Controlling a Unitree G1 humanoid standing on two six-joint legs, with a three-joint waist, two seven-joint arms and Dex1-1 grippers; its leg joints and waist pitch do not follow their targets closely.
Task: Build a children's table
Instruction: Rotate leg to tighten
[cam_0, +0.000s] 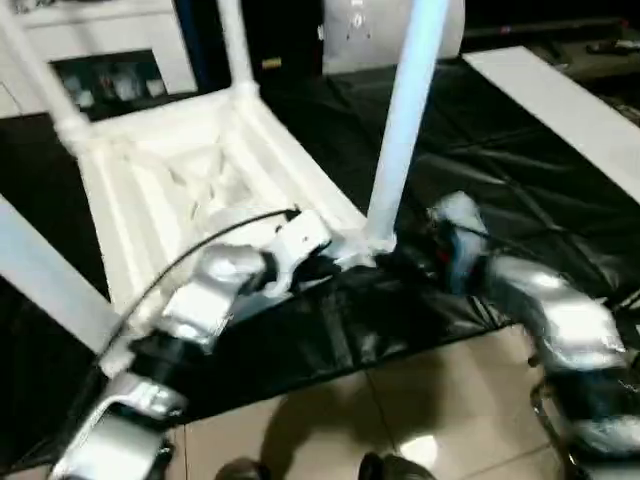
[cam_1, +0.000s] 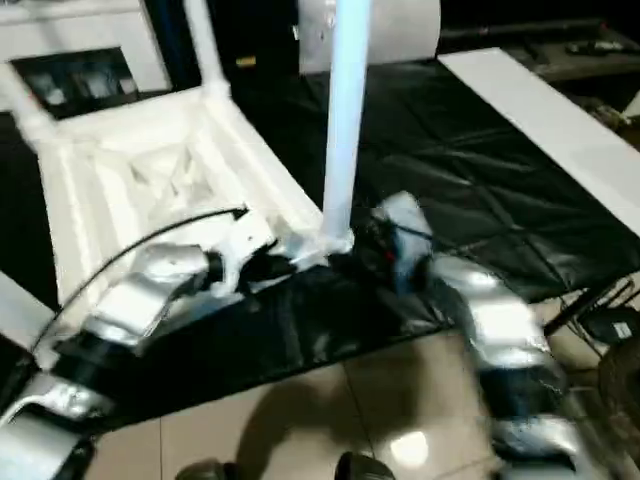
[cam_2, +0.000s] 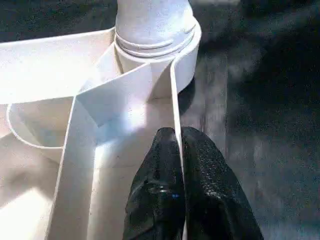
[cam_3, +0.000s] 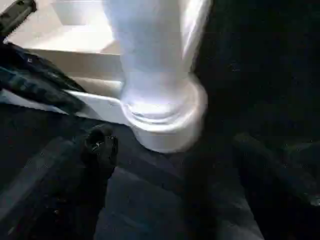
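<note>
Table top: the children's table (cam_0: 190, 190) lies upside down on a black mat (cam_0: 480, 180), in the left and centre of the left eye view, ribbed underside up.
Legs: four stand up from the corner sockets; the near leg (cam_0: 405, 110) rises in the centre of the frame, a second leg (cam_0: 233, 40) at the upper centre-left, a third leg (cam_0: 35, 75) at the upper left, and a fourth leg (cam_0: 45, 275) crosses the left edge.
Left gripper: the left gripper (cam_2: 179, 150) is pinched onto the thin rim wall (cam_2: 175, 100) of the table top, one black finger on each side, just beside the near socket (cam_2: 187, 55).
Right gripper: the right gripper (cam_3: 170, 150) is spread apart and grips nothing; its fingers (cam_3: 100, 145) stand on both sides of the foot of the near leg, not clearly touching it.
Step in hand: I judge this is the fastening of the last leg, the left arm steadying the top.
Next move: probably the left gripper lets go of the rim and the right fingers draw back from the leg; I cannot tell how far it is screwed in.
Left wrist view adds: thread rings are visible above the socket, which the head views blur.
Head views add: the whole table with all four legs, and the tiled floor (cam_0: 400, 400) at the bottom.
</note>
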